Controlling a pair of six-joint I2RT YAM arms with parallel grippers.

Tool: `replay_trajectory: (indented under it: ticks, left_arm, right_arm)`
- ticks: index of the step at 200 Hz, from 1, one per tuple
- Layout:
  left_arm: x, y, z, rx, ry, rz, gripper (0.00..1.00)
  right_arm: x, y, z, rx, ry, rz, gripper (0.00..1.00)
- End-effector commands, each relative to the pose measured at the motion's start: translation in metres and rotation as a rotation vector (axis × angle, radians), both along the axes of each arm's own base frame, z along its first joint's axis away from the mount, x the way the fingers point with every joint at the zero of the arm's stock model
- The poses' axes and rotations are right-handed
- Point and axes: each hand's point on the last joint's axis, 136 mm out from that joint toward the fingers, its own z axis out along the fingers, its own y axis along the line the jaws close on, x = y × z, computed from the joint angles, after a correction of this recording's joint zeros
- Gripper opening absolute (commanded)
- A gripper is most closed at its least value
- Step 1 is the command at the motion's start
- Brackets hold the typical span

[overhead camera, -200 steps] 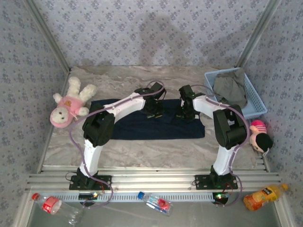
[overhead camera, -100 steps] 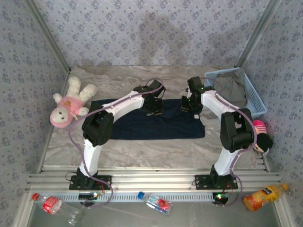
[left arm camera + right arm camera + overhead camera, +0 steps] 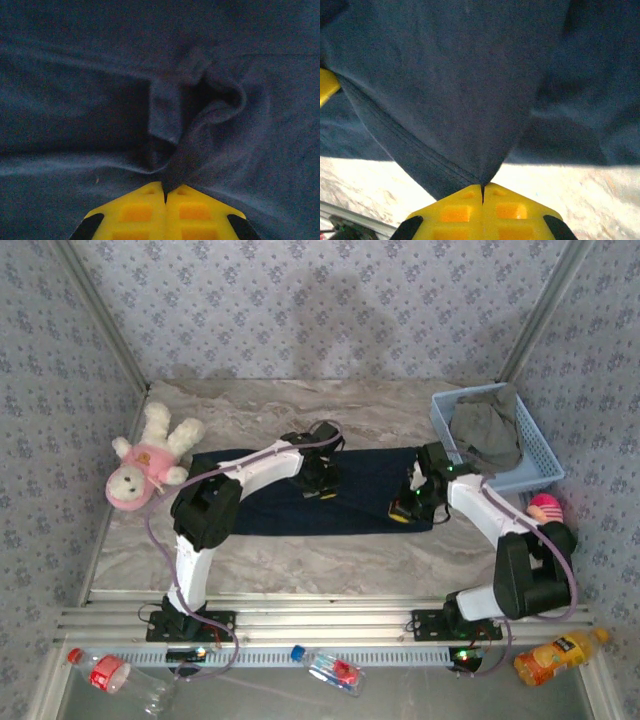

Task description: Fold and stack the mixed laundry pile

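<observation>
Grey-blue floral-patterned walls [image 3: 300, 310] on three sides, pale metal corner posts [image 3: 100, 315], marbled grey-beige worktop [image 3: 300, 402], ribbed aluminium rail [image 3: 330, 615] along its near edge, soft light, faint shadow on back wall

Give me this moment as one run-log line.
left hand: shut on navy garment | right hand: shut on its edge | olive-grey garment: in basket

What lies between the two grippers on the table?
In the top view, the dark navy garment spans the whole stretch between the left gripper and the right gripper; both are shut on it.
</observation>
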Motion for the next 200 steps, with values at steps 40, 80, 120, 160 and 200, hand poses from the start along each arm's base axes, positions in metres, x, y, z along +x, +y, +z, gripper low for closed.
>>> replay_trajectory:
  ticks: [40,80,120,160,200]
  left_arm:
    - [-0.029,0.013,0.021,0.019,0.002,-0.024,0.32]
    - [-0.016,0.052,0.059,0.112,-0.148,0.012,0.58]
    - [0.008,0.089,0.036,0.261,-0.181,-0.038,0.47]
    - [-0.003,0.123,-0.006,0.425,-0.133,-0.108,0.41]
    - [-0.024,0.125,-0.041,0.408,-0.036,-0.092,0.39]
  right_arm:
    - [-0.017,-0.006,-0.006,0.017,0.033,-0.112,0.54]
    - [0.005,-0.044,0.023,-0.149,-0.116,-0.166,0.53]
    - [0.038,-0.009,0.021,-0.133,-0.196,-0.129,0.47]
    - [0.056,0.013,-0.016,-0.170,-0.138,-0.127,0.45]
    - [0.074,0.016,-0.053,-0.228,-0.021,-0.114,0.45]
